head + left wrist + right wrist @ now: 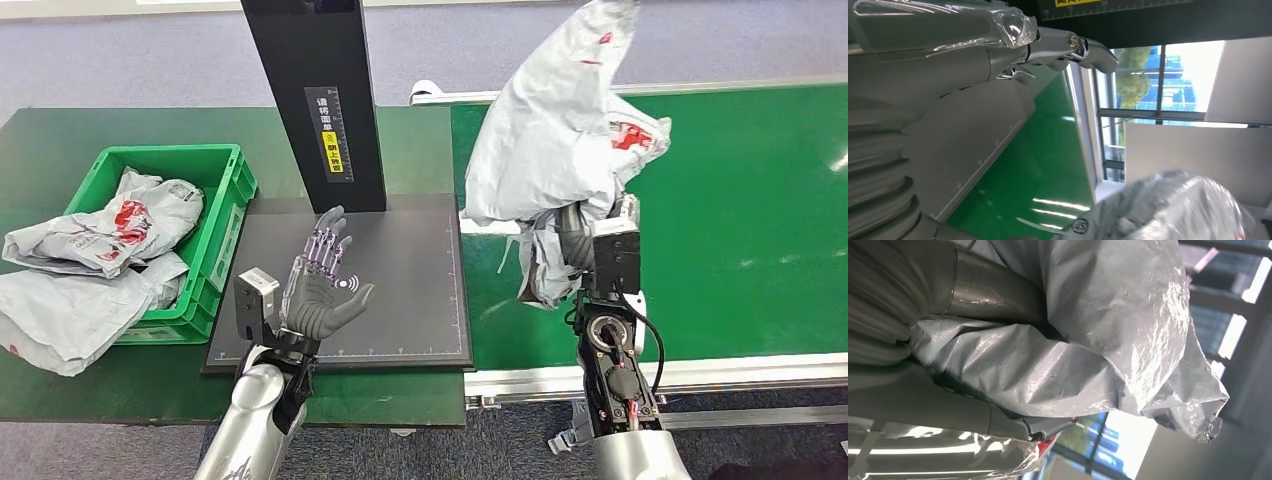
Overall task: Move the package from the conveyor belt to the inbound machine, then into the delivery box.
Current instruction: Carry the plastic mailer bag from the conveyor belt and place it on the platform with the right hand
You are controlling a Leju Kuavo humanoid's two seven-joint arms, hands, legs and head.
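My right hand (pixel 578 232) grips a large grey plastic package (pixel 555 140) with red print and holds it up above the left end of the green conveyor belt (pixel 740 220). The crumpled package (pixel 1088 335) wraps around that hand's fingers (pixel 993 292) in the right wrist view. My left hand (pixel 322 280) hovers palm up, fingers spread and empty, over the dark platform (pixel 410 290) of the inbound machine, in front of its black column (pixel 318 100). In the left wrist view the fingers (pixel 1068 47) stretch out and the package (pixel 1168 210) shows beyond them.
A green delivery box (pixel 215 215) stands at the left on the green table and holds several grey packages (pixel 105 232); one (pixel 60 315) hangs over its near rim. The conveyor's metal frame (pixel 660 375) runs along the front.
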